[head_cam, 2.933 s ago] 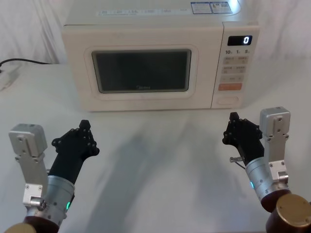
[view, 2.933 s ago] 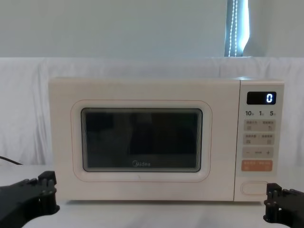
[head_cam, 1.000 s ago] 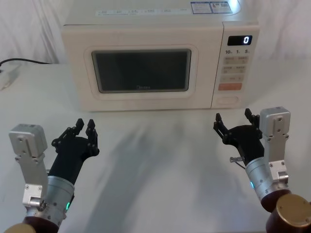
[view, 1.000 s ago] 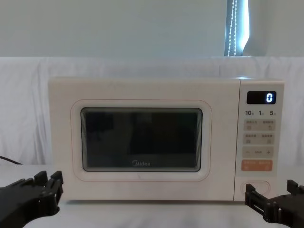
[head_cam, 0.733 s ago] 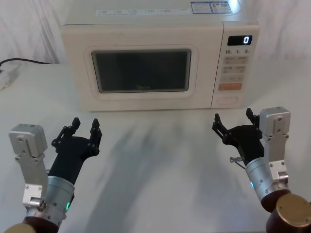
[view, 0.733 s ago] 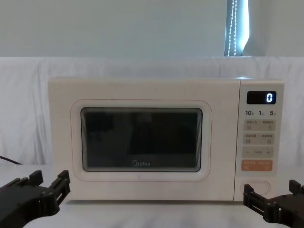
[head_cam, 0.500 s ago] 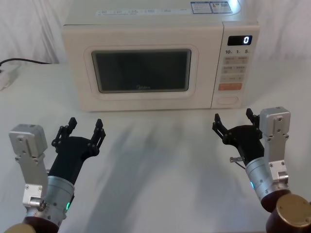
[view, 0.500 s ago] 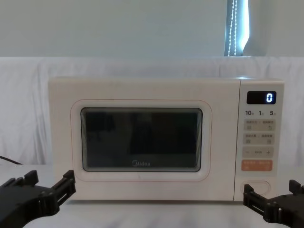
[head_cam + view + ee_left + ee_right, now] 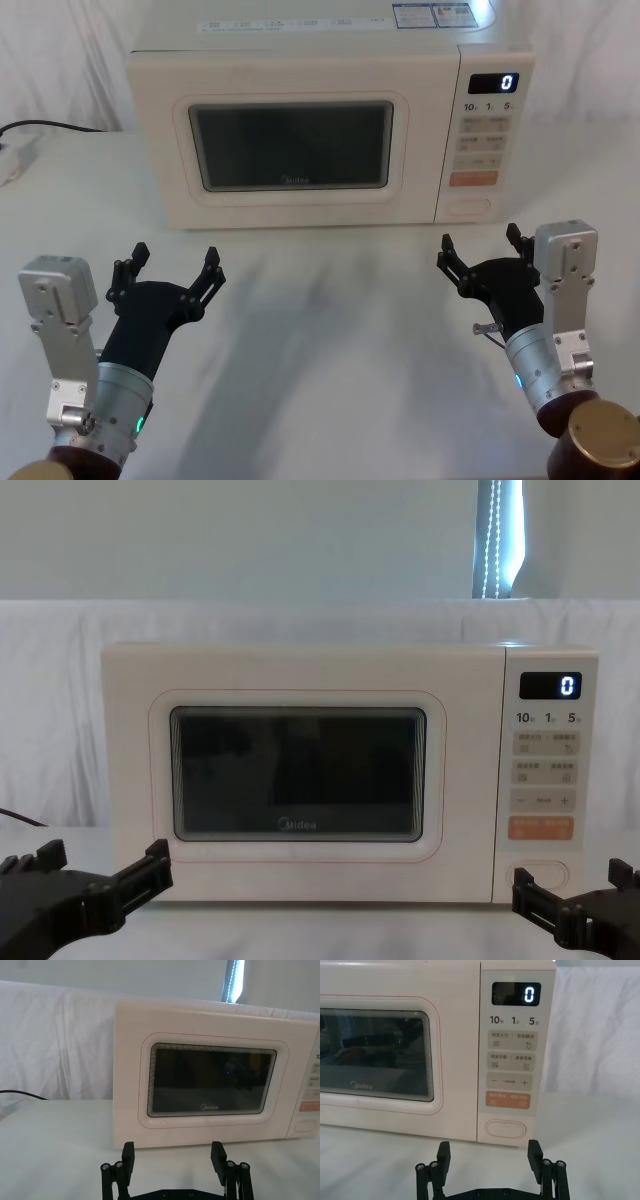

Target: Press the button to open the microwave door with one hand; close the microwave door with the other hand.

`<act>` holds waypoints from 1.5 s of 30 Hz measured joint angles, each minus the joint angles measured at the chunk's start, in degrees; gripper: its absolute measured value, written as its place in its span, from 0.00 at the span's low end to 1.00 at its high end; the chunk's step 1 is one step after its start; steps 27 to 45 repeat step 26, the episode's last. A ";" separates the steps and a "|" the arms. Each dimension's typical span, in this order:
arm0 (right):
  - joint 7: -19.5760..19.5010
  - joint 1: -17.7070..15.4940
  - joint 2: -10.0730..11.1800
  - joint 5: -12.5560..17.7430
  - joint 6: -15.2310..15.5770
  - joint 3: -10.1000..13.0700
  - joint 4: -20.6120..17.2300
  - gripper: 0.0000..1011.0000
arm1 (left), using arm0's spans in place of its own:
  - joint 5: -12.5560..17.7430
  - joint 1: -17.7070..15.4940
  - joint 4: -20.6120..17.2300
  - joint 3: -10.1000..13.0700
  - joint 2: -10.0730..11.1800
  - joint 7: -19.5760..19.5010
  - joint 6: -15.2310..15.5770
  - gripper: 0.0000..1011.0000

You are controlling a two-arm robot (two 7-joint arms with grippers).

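On the left, the left gripper (image 9: 172, 268) hovers low over the white table (image 9: 330, 330), fingers spread wide and holding nothing. At centre the microwave door (image 9: 290, 150) sits fully shut. On the right, the right gripper (image 9: 481, 254), also spread and empty, waits short of the button (image 9: 470, 207). Judging by this, the press is not done.

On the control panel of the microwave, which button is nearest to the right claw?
The wide pill-shaped cream button at the panel's bottom, directly below the orange rectangular button, is nearest the right claw.
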 joint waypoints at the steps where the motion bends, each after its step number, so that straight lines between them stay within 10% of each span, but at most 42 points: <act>1: 0.00 0.00 0.00 0.00 0.00 0.00 0.00 0.99 | 0.00 0.00 0.00 0.00 0.00 0.00 0.00 0.99; 45: 0.00 0.01 0.00 0.00 0.00 0.00 0.00 0.99 | 0.00 0.00 0.00 0.00 0.00 0.00 0.00 0.99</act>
